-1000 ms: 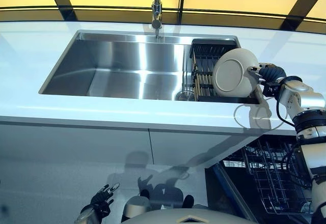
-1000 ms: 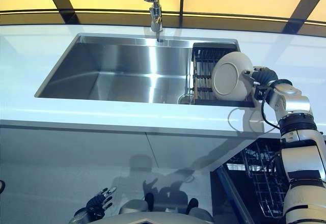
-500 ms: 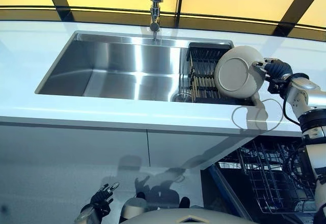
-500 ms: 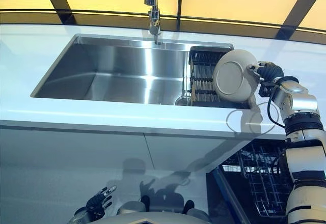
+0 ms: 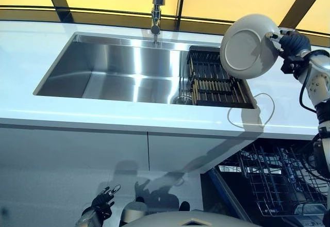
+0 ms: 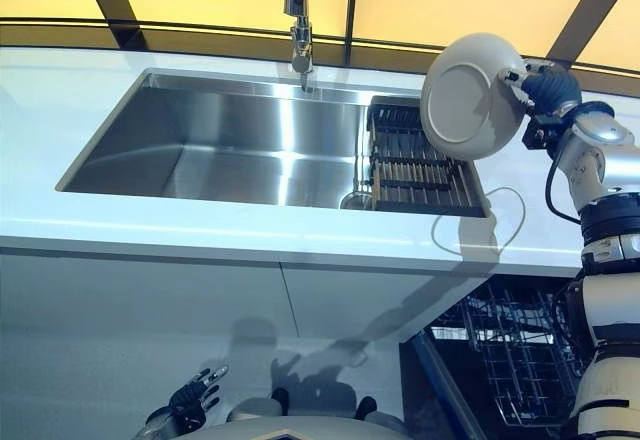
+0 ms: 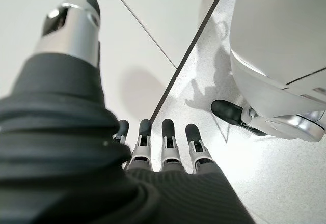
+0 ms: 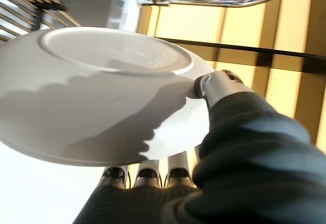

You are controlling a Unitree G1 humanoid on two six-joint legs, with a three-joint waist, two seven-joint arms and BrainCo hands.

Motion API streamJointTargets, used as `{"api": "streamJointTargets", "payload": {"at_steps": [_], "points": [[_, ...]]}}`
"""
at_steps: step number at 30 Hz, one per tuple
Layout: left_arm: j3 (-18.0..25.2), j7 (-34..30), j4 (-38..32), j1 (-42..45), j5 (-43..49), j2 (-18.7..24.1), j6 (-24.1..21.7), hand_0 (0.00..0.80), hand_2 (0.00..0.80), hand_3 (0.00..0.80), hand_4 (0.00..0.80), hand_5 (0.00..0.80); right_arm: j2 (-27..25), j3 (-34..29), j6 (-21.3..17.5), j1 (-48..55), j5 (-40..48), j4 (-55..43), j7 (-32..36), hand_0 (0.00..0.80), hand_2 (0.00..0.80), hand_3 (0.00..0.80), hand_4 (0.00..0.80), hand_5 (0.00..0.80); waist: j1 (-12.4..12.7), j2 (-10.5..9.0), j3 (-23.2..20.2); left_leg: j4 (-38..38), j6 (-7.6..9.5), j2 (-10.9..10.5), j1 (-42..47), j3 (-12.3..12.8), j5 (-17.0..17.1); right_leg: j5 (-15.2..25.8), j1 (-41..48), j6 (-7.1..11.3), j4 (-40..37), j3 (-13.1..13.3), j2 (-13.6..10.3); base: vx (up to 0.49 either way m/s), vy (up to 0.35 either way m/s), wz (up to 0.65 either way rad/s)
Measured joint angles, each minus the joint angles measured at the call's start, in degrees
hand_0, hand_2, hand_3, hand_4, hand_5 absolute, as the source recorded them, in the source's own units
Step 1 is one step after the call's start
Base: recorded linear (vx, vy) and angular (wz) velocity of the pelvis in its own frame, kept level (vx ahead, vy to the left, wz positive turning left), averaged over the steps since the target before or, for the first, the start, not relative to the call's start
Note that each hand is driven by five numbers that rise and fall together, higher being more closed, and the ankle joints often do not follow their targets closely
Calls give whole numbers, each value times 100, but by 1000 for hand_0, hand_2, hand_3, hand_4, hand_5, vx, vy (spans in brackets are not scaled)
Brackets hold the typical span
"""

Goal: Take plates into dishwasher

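Note:
My right hand is shut on a cream plate, thumb on its underside and fingers behind its rim, as the right wrist view shows on the plate. The plate hangs on edge in the air above the black dish rack, which sits in the right end of the steel sink. The open dishwasher with its wire basket stands below the counter at the right. My left hand hangs low by the floor, fingers straight and empty.
A white counter runs round the sink, with a chrome tap at the back. White cabinet fronts lie below. The dishwasher door juts out at the lower right.
My right hand has lifted the plate up out of the dish rack and a little to the right. The camera shifted slightly. The left hand stayed still.

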Motion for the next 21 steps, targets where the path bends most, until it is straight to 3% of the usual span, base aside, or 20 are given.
{"api": "streamJointTargets", "payload": {"at_steps": [6,21], "points": [[-42,33,124,-3,0,-2,-61,0,0,0,0,0,-230,177,-1,-66,54,-32,-113,800,800,800,800,800,-29,-95,-64,-2,-3,2,2,108,-7,5,-54,7,2,108,3,-6,10,-9],[-43,218,126,-69,-3,-4,-105,0,0,0,0,0,-902,196,68,-66,-15,-34,-56,800,800,800,800,800,-349,-122,-132,-5,-34,41,0,381,-32,35,-193,-7,3,368,84,-13,14,-9]]}}
